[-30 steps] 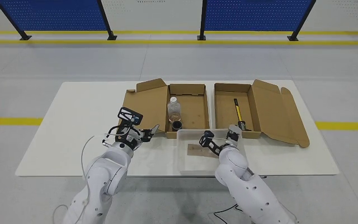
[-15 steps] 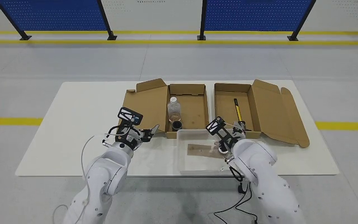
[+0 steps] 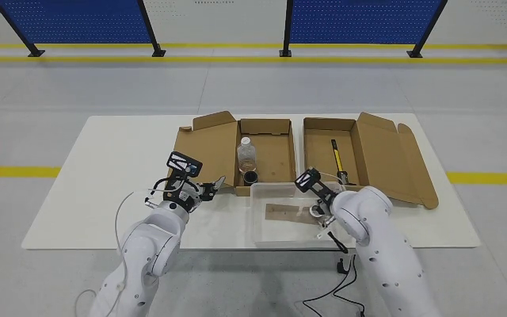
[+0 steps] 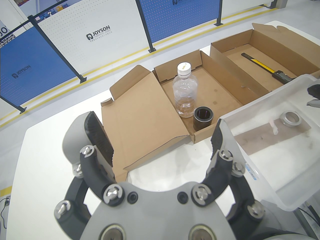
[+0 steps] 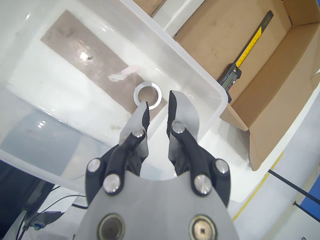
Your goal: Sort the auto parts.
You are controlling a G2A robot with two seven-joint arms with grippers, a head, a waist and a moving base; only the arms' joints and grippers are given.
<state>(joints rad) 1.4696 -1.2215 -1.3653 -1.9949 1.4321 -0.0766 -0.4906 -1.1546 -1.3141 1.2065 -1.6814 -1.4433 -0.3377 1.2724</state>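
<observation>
Metal ring lies flat in the clear bin, lower centre of the top view. Likely rigid and slippery: pinch across its wall. Right gripper hangs just above it, fingers slightly apart.

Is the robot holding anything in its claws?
Nothing. The left gripper is open and empty; the right gripper, only slightly open, hangs over the ring in the bin.
</observation>
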